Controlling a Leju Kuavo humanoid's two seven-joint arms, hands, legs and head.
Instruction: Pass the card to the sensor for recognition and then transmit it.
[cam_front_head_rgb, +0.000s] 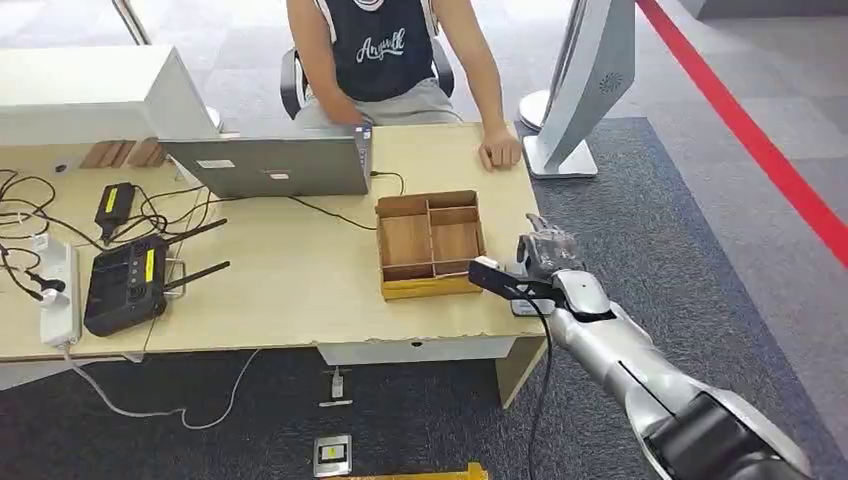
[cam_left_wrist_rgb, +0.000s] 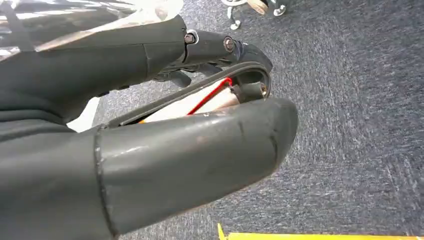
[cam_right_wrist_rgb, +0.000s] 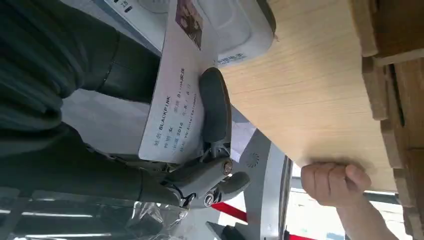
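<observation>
Gripping the card (cam_right_wrist_rgb: 172, 95) between thumb and fingers, the right hand (cam_front_head_rgb: 545, 262) is hovering at the lower right of the head frame, over the table's (cam_front_head_rgb: 290, 290) right edge beside the wooden tray (cam_front_head_rgb: 430, 243). Its long axis is running along the fingers; its print is reading "BLACKPINK". The white sensor (cam_right_wrist_rgb: 235, 30) is lying just beyond. Farther back, a person's hand (cam_front_head_rgb: 499, 150) is resting on the table. The left hand (cam_left_wrist_rgb: 150, 150) is hanging above carpet, fingers open; whether it holds anything I cannot tell.

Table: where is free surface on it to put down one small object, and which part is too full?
On the table, the widest bare patch lies between the black router and the wooden tray, in front of the laptop. The left end is crowded with cables, a power strip and the router. By the right hand, holding the card, little room remains.
</observation>
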